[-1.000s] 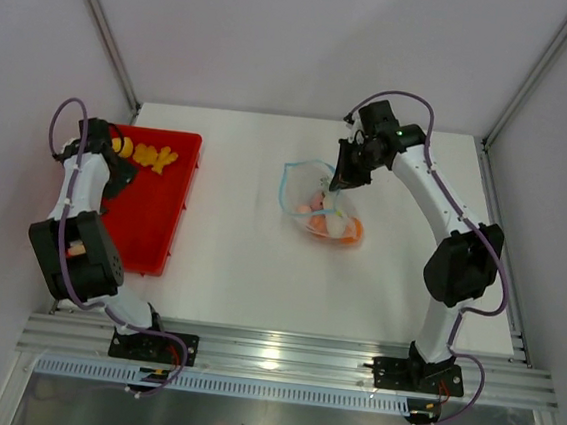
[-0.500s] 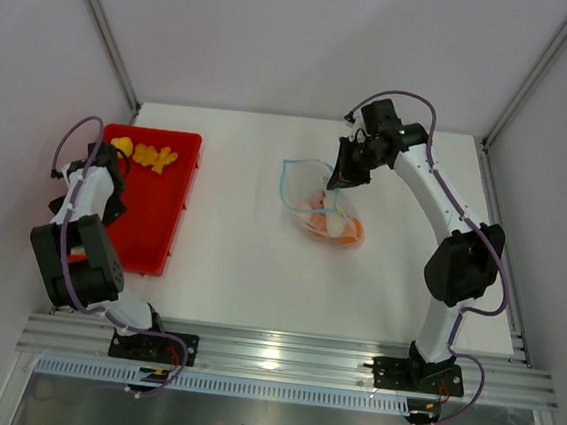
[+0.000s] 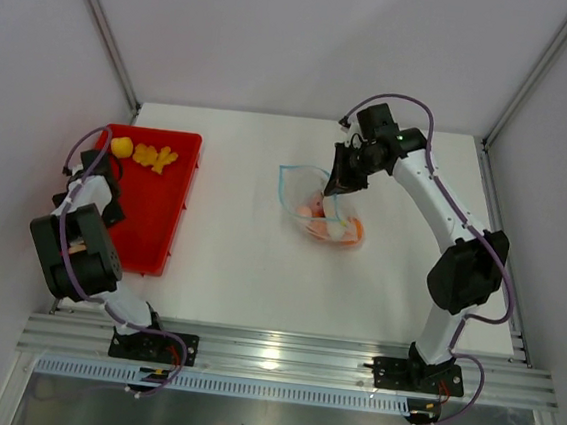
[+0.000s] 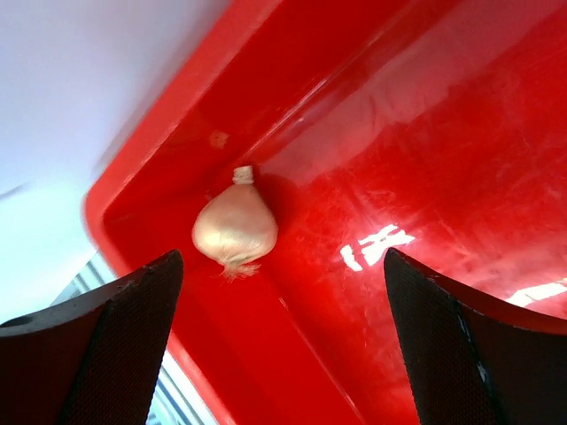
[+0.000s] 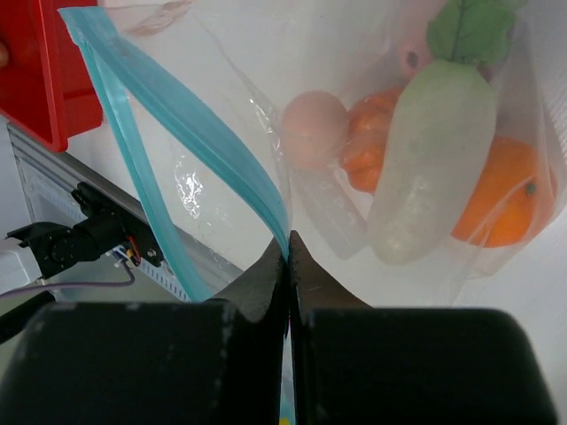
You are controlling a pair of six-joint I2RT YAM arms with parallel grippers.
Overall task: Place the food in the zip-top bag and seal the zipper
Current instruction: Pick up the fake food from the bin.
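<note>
- The job looks to be mid-loading: some food is in the bag, some isn't, and the mouth isn't sealed.
- The right gripper [image 5: 288,241] is clamped tight on the blue-teal zipper [image 5: 177,133], pinching one lip of the zip-top bag [image 3: 307,180] so the mouth gapes open toward the left, mid-table.
- Inside the bag sit a white radish [image 5: 434,159], an orange piece [image 5: 509,199] and a pink egg [image 5: 314,128], all bunched at the closed end.
- The left gripper [image 4: 282,261] is spread wide with nothing in it, hanging over a corner of the red tray [image 4: 425,133] with a pale garlic-looking piece [image 4: 235,226] right between its fingers, slightly off to one side.
- Yellow pieces [image 3: 153,157] lie at the tray's far end too, so there's more to ferry.
- Next move, best guess: drop the left fingers around the garlic, squeeze, and carry it over to the held-open mouth. It sits tight against the tray wall, so one finger has little room there. Zipping comes last.
</note>
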